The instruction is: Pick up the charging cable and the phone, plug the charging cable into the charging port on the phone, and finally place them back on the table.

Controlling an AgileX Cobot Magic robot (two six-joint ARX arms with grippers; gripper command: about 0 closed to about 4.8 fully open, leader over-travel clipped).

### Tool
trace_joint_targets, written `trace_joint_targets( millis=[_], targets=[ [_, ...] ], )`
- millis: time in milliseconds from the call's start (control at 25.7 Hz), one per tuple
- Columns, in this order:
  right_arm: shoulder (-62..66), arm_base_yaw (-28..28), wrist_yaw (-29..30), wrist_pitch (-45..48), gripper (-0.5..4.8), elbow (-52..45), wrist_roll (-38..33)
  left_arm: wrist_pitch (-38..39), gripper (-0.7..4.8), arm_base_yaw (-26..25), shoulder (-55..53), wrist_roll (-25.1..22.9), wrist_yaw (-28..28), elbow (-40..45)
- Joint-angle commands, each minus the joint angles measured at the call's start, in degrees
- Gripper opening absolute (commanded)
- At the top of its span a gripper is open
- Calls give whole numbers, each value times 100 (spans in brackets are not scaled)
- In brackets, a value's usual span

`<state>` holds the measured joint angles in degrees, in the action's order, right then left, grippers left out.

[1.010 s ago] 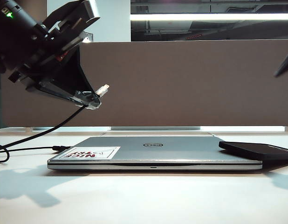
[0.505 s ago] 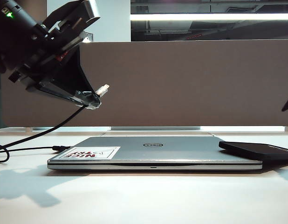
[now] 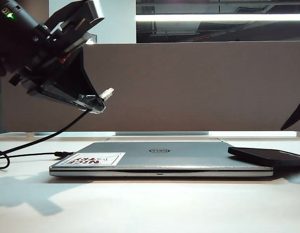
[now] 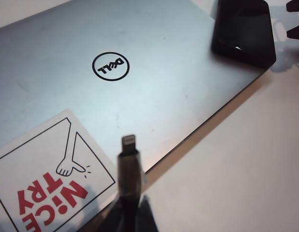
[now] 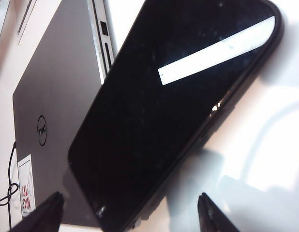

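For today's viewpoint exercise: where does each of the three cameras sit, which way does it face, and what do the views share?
Exterior view: low at table level, facing the laptop edge-on; left gripper raised at left, shut on the charging cable; right gripper at the right edge.
Left wrist view: looks down past the cable's plug onto the laptop lid.
Right wrist view: looks down on the phone between open gripper fingertips.
Shared: laptop and phone appear in all three.

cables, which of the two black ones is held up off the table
The charging cable with the silver-white plug tip, clamped in the left gripper. The cord with the black plug lies on the table.
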<state>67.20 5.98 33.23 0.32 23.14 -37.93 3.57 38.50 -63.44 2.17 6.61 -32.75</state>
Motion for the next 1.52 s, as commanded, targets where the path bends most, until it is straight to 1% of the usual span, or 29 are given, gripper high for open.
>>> trace_joint_targets(
  millis=[39,311,466,777,894,1049,1321,1515],
  targets=[
    [111,-2,39,315,377,26,0,-111,-6,7,17,-26,2,-2],
    [525,-9,173,525,377,129,0,-114,-6,7,17,-26,2,-2],
    [767,-11,413,922,377,164,-155,-114,-6,7,17,-26,2,-2],
    [1010,-13,400,931,377,162,-151,-114,-6,7,17,-26,2,-2],
    [1134,-13,431,1045,366,162,-153,-114,-6,7,17,-26,2,-2],
    [1266,-13,452,1228,366,162,-153,-114,-6,7,17,-26,2,-2],
    [1491,-24,723,1506,366,162,-153,-114,-6,7,17,-26,2,-2],
    [1659,-24,748,1609,365,160,-153,-114,-6,7,17,-26,2,-2]
  ],
)
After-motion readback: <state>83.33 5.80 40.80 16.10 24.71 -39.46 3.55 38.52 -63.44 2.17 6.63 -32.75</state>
